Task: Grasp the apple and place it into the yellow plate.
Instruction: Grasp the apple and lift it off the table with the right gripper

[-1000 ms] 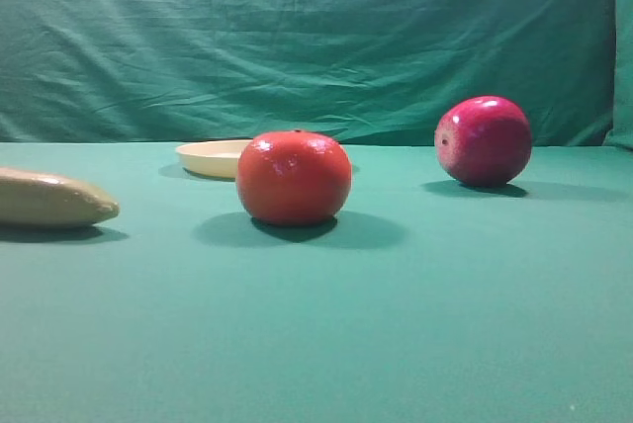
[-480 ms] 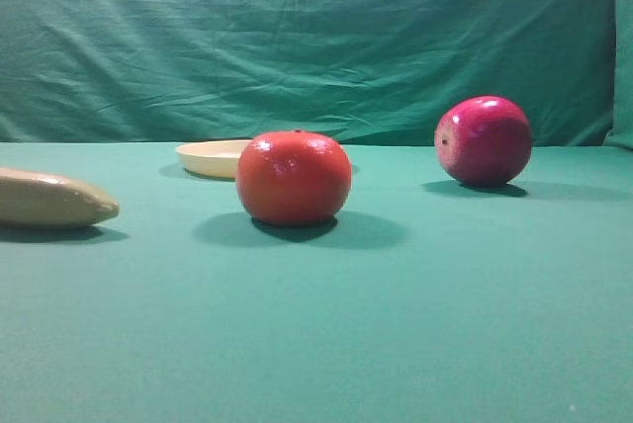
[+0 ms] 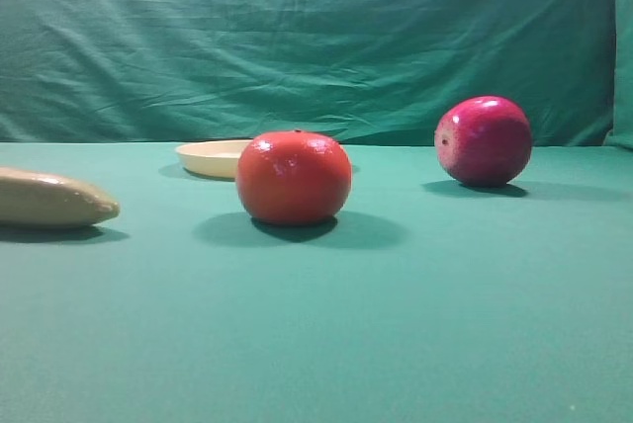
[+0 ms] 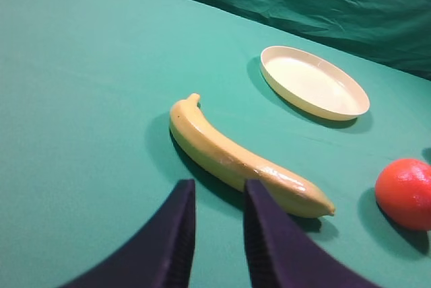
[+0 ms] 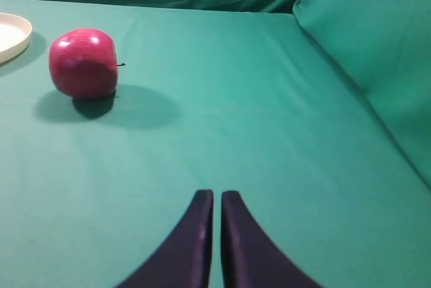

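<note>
The apple (image 3: 483,140) is glossy magenta-pink and rests on the green cloth at the right; in the right wrist view it (image 5: 83,63) lies far ahead and to the left of my right gripper (image 5: 216,195), whose fingers are shut together and empty. The yellow plate (image 3: 210,157) is empty at the back, partly hidden behind an orange-red fruit; it also shows in the left wrist view (image 4: 314,82) and at the left edge of the right wrist view (image 5: 13,36). My left gripper (image 4: 217,190) is empty with a narrow gap between its fingers, just short of a banana. Neither gripper shows in the exterior view.
An orange-red round fruit (image 3: 294,177) sits mid-table between the apple and the plate, also in the left wrist view (image 4: 406,194). A pale yellow banana (image 4: 242,160) lies at the left (image 3: 54,198). A green cloth backdrop (image 3: 316,38) closes the back and rises at the right (image 5: 377,46).
</note>
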Action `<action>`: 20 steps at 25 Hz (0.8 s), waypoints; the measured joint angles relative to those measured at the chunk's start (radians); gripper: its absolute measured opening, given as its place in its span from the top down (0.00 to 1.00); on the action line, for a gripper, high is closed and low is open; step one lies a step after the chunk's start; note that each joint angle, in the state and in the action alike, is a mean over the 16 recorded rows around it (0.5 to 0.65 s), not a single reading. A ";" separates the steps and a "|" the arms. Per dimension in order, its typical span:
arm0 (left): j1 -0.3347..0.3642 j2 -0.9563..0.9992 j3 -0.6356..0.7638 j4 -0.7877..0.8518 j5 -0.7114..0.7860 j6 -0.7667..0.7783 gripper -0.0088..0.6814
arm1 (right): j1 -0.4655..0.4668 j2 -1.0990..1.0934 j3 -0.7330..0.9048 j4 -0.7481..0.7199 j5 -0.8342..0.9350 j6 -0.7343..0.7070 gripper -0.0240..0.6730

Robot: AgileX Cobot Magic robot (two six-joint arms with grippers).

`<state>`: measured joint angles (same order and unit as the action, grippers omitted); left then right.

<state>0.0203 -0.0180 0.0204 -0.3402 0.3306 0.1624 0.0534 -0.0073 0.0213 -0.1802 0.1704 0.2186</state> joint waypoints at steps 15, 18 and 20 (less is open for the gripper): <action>0.000 0.000 0.000 0.000 0.000 0.000 0.76 | 0.002 0.392 -0.265 0.008 -0.045 0.026 0.97; 0.000 0.000 0.000 0.000 0.000 0.000 0.76 | 0.012 0.532 -0.357 0.008 0.012 -0.007 0.97; 0.000 0.000 0.000 0.000 0.000 0.000 0.76 | 0.027 0.628 -0.423 0.008 0.062 -0.030 0.97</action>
<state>0.0203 -0.0180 0.0204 -0.3402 0.3306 0.1624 0.0804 0.6208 -0.4018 -0.1726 0.2323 0.1882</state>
